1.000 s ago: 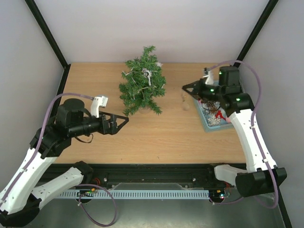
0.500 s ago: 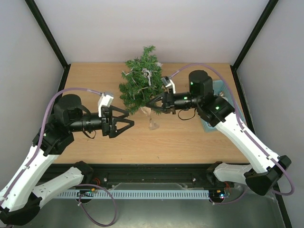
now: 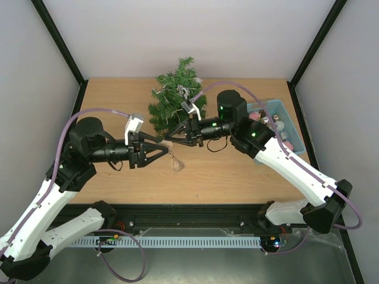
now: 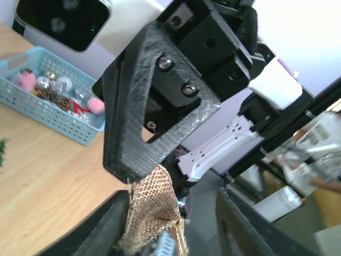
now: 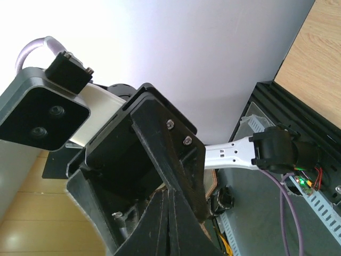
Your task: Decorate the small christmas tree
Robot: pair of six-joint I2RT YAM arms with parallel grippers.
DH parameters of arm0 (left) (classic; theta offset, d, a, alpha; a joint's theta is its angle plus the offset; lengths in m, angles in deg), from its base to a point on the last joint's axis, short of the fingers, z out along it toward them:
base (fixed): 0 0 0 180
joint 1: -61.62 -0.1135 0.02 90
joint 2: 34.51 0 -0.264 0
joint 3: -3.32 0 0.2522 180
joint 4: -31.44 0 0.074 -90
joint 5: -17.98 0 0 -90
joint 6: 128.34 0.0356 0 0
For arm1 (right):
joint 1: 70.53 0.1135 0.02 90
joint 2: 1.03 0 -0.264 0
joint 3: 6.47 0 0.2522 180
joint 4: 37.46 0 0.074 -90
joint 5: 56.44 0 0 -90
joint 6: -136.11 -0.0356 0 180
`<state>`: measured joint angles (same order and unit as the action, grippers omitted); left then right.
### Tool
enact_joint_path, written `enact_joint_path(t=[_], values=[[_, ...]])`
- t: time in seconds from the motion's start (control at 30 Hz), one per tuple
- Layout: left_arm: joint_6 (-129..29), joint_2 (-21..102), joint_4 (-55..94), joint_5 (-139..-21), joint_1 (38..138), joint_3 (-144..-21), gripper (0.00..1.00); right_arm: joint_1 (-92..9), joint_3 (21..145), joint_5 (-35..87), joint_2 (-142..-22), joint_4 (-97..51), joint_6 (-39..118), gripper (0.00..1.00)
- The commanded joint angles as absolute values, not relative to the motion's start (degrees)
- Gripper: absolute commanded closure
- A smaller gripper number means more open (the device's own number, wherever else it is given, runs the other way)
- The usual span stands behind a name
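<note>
The small christmas tree (image 3: 177, 105) stands at the back middle of the table. In front of it my two grippers meet tip to tip. My right gripper (image 3: 168, 137) is shut on the top of a brown burlap mesh ornament (image 3: 174, 163), which hangs below its tip. The left wrist view shows this ornament (image 4: 154, 205) dangling from the right gripper's black fingers (image 4: 154, 106). My left gripper (image 4: 170, 229) stands partly open around the ornament, its right finger clear of the mesh. The right gripper (image 5: 170, 224) shows its fingers pressed together in its own view.
A light-blue basket (image 3: 278, 109) of ornaments sits at the right edge of the table, also visible in the left wrist view as the basket (image 4: 80, 130). Grey walls and black frame posts enclose the table on three sides.
The right arm swung left from the basket across the tree's front, carrying the burlap ornament. The left gripper moved right to meet it and its jaws narrowed.
</note>
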<state>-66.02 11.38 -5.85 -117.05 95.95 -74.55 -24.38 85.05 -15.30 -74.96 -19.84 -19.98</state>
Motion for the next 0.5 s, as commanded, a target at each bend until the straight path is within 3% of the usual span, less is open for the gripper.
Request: enact_joint_path(t=[0.0,0.17,0.27,0.33,0.37,0.47], values=[[-66.6,11.2,-3.1,-118.6,95.9,-73.2,0.69,-24.1,86.9,-16.8,-74.9,-22.9,-20.7,0.99],[-66.7,11.3,-2.8,-118.6,96.0,-73.0,0.94,-24.1,86.2,-16.9,-75.2,-23.8,-21.1,0.99],[-67.0,11.5,-2.5,-118.1,96.0,-73.1,0.98,-24.1,85.8,-17.1,-75.4,-24.7,-21.4,0.99],[-67.6,11.7,-1.9,-117.9,95.9,-73.1,0.9,-24.1,85.5,-16.7,-75.3,-25.3,-21.7,0.88],[-67.9,11.7,-1.5,-117.9,96.0,-73.1,0.93,-24.0,85.5,-16.0,-75.0,-25.0,-21.3,0.82],[-69.1,11.3,-0.7,-116.0,95.9,-73.3,0.98,-24.4,86.5,-11.9,-72.8,-19.7,-16.1,0.51]])
